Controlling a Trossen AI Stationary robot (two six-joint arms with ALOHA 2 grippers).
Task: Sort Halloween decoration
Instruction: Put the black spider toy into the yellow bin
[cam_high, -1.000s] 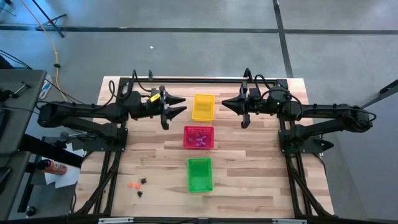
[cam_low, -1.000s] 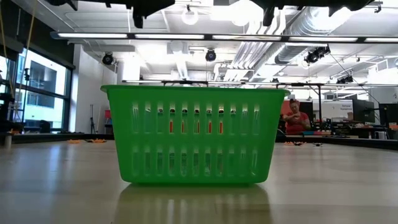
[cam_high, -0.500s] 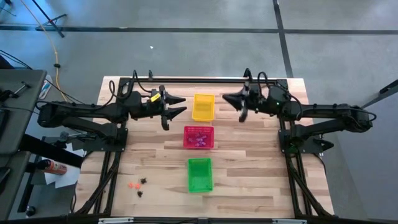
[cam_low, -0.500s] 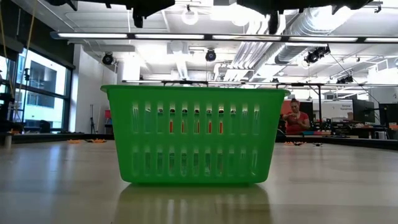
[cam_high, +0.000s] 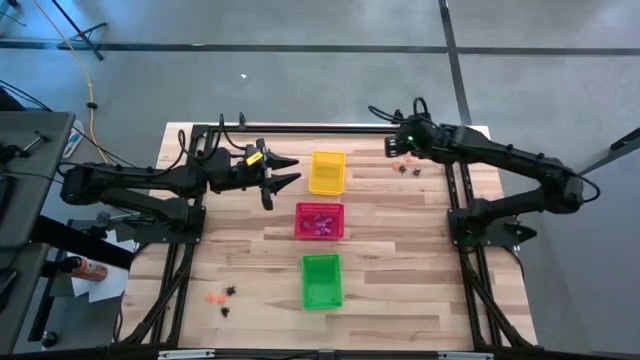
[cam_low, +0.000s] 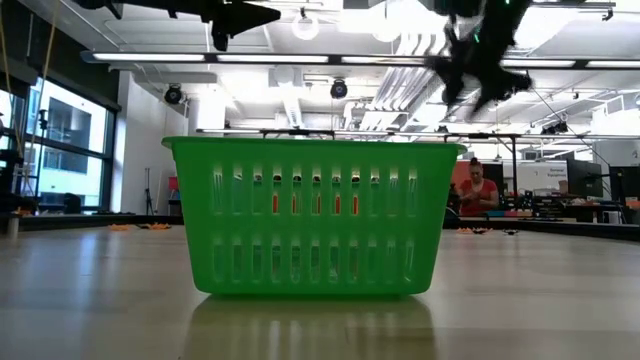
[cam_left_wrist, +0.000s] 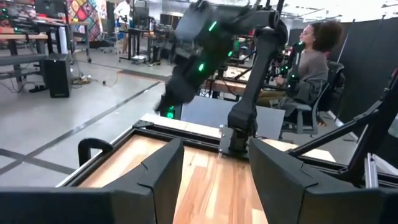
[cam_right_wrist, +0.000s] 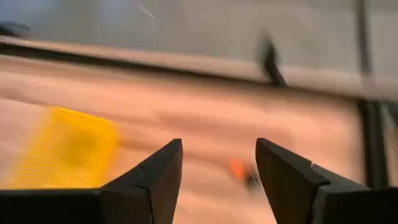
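- The right gripper (cam_high: 392, 146) is at the far right part of the desk (cam_high: 400, 270), its fingers (cam_right_wrist: 149, 183) apart and empty, pointing down toward a small cluster of trinkets, orange (cam_high: 396, 165) and dark ones (cam_high: 414, 170), lying loose just beside it.
- The left gripper (cam_high: 283, 170) hangs just left of the yellow basket (cam_high: 326, 171), fingers spread and empty.
- The red basket (cam_high: 319, 220) already holds several purple-pink trinkets (cam_high: 320, 226); that colour looks sorted.
- The yellow basket and the green basket (cam_high: 321, 280) look empty from above.
- Another loose group waits near the front left: two orange trinkets (cam_high: 212, 298) and two black ones (cam_high: 231, 291).
- Judged from this, the task is partly done; orange and black pieces remain.
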